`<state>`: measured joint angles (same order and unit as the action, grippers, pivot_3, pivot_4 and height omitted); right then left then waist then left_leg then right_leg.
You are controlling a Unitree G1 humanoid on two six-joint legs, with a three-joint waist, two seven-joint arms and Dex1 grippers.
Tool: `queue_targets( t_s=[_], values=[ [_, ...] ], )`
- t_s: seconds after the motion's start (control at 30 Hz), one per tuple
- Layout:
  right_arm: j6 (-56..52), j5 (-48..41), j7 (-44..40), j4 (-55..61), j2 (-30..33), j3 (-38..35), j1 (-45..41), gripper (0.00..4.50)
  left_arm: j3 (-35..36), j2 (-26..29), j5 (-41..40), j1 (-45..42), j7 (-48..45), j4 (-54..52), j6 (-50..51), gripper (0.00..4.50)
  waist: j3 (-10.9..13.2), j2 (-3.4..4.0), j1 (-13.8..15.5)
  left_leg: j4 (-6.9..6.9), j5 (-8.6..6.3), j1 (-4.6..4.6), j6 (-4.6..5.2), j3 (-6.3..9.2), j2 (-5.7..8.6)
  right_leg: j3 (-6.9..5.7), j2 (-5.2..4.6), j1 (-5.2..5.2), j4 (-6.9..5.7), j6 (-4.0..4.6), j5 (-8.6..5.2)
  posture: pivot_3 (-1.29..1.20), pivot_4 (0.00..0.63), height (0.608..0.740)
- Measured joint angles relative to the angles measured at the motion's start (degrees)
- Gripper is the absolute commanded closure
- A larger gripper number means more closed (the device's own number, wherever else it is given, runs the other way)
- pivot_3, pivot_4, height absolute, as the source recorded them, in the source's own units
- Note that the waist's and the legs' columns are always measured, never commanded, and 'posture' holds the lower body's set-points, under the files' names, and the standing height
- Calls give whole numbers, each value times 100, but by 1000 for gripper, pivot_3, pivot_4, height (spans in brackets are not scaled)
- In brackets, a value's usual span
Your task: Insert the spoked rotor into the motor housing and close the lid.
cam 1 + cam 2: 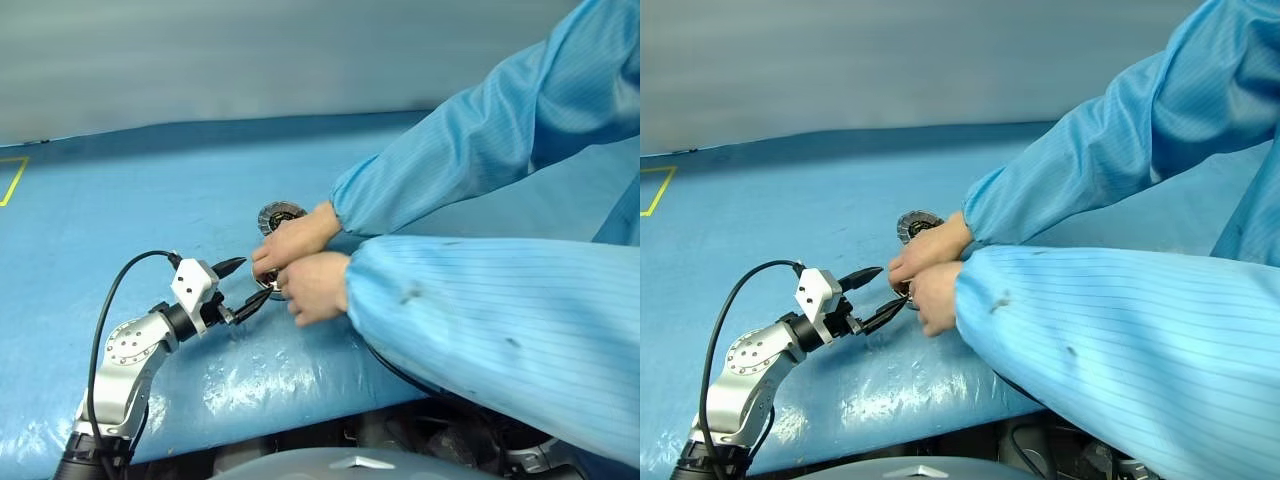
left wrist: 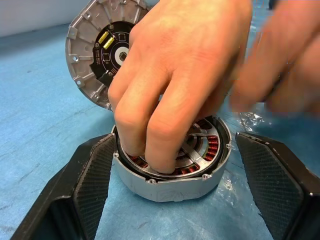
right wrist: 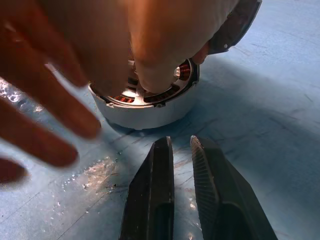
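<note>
The motor housing (image 2: 165,187), a round grey case with copper windings, sits on the blue table. My left gripper (image 2: 175,142) is open, one finger on each side of the housing. A person's hand (image 2: 170,75) presses the shiny spoked rotor (image 2: 195,147) down inside the housing. The lid (image 2: 82,55) stands open and upright behind it, its inner face showing; it also shows past the hands (image 1: 278,215). In the right wrist view my right gripper (image 3: 179,141) is shut, holds nothing, and points at the housing (image 3: 150,115) from a short distance.
Both of the person's blue-sleeved arms (image 1: 480,300) reach in from the right and cover the right half of the table. Their hands (image 1: 300,260) sit over the housing at my left gripper (image 1: 255,279). Crinkled clear film (image 1: 260,370) covers the near table. Yellow tape (image 1: 12,180) marks the far left.
</note>
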<state>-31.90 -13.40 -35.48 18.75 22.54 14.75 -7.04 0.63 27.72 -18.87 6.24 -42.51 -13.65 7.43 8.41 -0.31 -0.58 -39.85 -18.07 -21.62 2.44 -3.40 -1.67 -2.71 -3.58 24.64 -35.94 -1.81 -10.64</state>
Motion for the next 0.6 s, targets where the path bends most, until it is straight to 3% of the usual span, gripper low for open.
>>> queue_targets(
  t_s=[0.6],
  values=[
    [0, 103, 43, -53, 55, 18, 2, 3828, 20, 0, 10, 7, -1, 0, -5, 371, 0, 0, 1, 0, 0, 0, 0, -1, 1, 0, 0, 0, 0, 0, 0, 0, 150, 740]
  ],
)
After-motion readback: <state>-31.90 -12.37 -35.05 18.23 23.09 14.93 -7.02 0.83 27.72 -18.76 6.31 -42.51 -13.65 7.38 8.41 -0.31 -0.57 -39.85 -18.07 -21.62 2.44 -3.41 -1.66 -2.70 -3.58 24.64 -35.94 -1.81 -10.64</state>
